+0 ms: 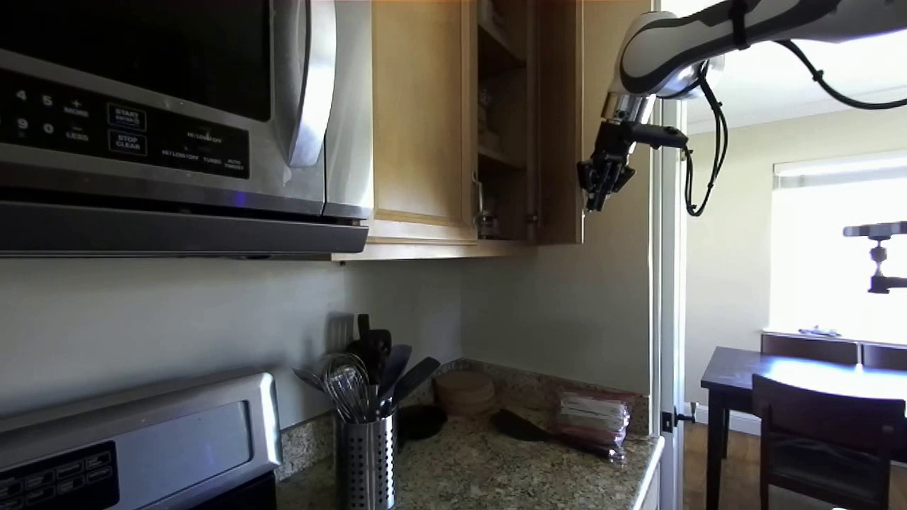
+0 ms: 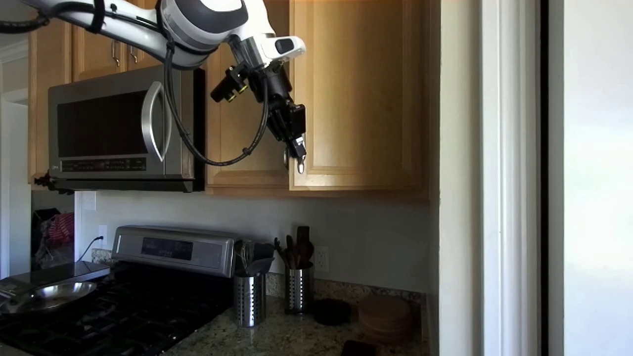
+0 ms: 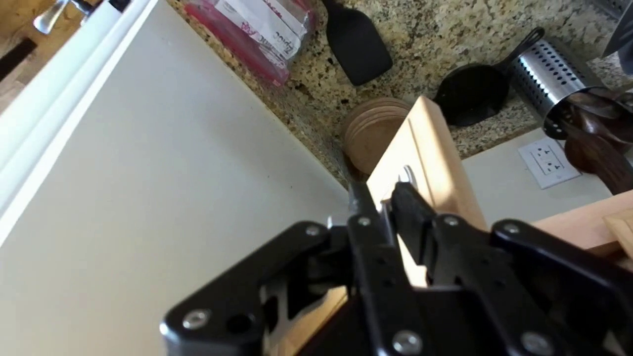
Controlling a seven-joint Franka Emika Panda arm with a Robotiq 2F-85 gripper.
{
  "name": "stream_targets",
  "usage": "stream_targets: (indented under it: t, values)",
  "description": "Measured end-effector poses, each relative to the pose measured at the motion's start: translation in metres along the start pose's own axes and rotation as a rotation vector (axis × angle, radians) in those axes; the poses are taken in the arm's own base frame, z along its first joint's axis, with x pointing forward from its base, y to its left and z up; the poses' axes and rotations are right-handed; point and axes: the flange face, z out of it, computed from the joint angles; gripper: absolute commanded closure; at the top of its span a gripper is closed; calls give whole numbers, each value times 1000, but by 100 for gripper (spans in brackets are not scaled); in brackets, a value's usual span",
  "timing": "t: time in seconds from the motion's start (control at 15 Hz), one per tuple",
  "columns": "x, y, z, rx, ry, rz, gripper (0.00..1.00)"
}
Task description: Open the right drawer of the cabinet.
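Note:
The cabinet is light maple with shelves inside. Its right door, a tall hinged door, stands swung open in an exterior view. It also shows in an exterior view, where it hides the shelves, and in the wrist view. Its metal handle pokes out below my fingertips and shows in the wrist view, partly hidden by a finger. My gripper is at the door's free edge, its fingers nearly together around the handle, also in the wrist view. The twin door is closed.
A steel microwave hangs left of the cabinet over a stove. A pale side wall stands close by the open door. The granite worktop below holds utensil holders, a black spatula and bags.

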Motion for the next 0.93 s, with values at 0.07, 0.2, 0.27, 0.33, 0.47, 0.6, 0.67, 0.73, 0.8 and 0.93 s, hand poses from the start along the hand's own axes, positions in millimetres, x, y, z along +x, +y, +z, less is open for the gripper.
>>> stream_targets:
  t: [0.07, 0.2, 0.27, 0.33, 0.47, 0.6, 0.67, 0.73, 0.8, 0.93]
  values:
    - [-2, 9, -1, -13, -7, 12, 91]
    - [-6, 26, -4, -51, -22, 42, 93]
    - [-7, 35, -5, -77, -28, 59, 97]
    - [-8, 43, -6, -106, -32, 77, 95]
    - [-9, 61, -4, -185, -35, 116, 70]
    - [-9, 78, 0, -292, -28, 143, 63]
    - [-7, 83, 4, -348, -23, 151, 56]
    - [-6, 86, 9, -409, -22, 152, 51]
    - [-6, 87, 14, -469, -25, 148, 43]
    - [-6, 85, 24, -556, -48, 130, 30]
